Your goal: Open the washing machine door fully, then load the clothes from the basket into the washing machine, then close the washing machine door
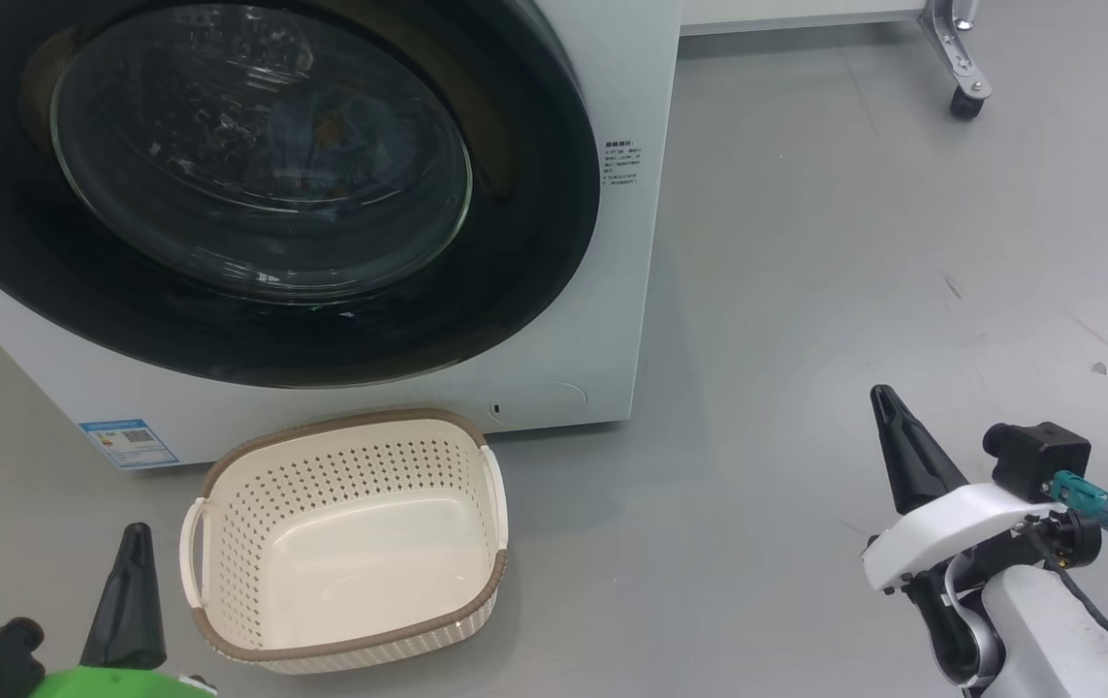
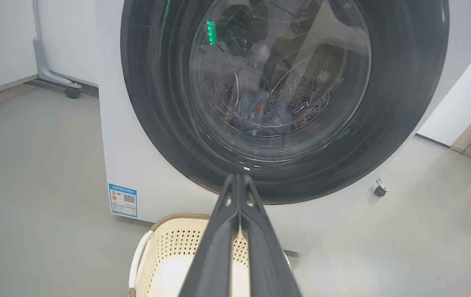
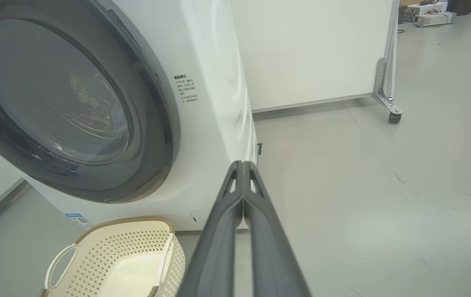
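Observation:
The white washing machine [image 1: 612,291] fills the upper left of the head view, and its round black-rimmed glass door [image 1: 263,155] sits flat against the front. Through the glass in the left wrist view, blue clothes [image 2: 262,113] lie at the bottom of the drum. The cream perforated basket [image 1: 224,543] stands on the floor in front of the machine with nothing in it. My left gripper [image 1: 135,531] is shut at the lower left, beside the basket's left handle. My right gripper [image 1: 881,393] is shut at the lower right, over bare floor well away from the machine.
Grey floor [image 1: 854,242] stretches to the right of the machine. A metal leg on a castor [image 1: 965,97] stands at the back right by a white wall panel [image 3: 309,53]. A blue label [image 1: 130,441] marks the machine's lower left front.

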Robot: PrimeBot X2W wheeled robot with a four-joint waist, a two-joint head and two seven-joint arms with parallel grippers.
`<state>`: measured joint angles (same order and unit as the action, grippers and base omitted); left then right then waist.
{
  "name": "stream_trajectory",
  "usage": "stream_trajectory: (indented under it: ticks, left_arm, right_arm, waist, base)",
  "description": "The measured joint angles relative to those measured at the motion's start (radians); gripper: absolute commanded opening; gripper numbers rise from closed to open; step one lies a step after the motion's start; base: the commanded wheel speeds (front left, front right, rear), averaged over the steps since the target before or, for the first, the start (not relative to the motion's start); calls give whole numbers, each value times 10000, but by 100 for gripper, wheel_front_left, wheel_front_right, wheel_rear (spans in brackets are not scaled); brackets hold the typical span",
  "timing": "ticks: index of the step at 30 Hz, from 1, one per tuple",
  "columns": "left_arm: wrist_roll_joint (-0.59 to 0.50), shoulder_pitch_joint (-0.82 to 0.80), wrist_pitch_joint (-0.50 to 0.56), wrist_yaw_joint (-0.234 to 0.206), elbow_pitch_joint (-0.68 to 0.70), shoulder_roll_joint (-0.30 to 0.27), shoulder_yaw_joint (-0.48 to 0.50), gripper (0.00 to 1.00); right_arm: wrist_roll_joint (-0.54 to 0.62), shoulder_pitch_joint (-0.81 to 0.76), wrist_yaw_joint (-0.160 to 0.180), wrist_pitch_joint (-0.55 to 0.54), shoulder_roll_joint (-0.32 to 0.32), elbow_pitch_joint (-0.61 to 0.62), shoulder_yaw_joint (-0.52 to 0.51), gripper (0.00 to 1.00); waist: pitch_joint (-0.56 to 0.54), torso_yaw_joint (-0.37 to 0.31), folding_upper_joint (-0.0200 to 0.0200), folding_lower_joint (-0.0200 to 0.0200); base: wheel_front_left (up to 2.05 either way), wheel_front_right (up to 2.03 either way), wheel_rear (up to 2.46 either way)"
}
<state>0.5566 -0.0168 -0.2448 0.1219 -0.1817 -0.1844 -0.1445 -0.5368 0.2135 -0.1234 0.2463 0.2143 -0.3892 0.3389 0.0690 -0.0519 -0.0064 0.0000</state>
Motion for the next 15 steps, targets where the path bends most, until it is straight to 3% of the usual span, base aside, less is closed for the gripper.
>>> stream_trajectory:
  ticks: [15]
  left_arm:
    - [1689,0,510,-6,-10,234,251,0]
  right_arm:
    - [-1758,-58,10,-499,-265,245,-660,0]
  waist:
    - [-120,88,0,0]
  base:
    - [0,0,0]
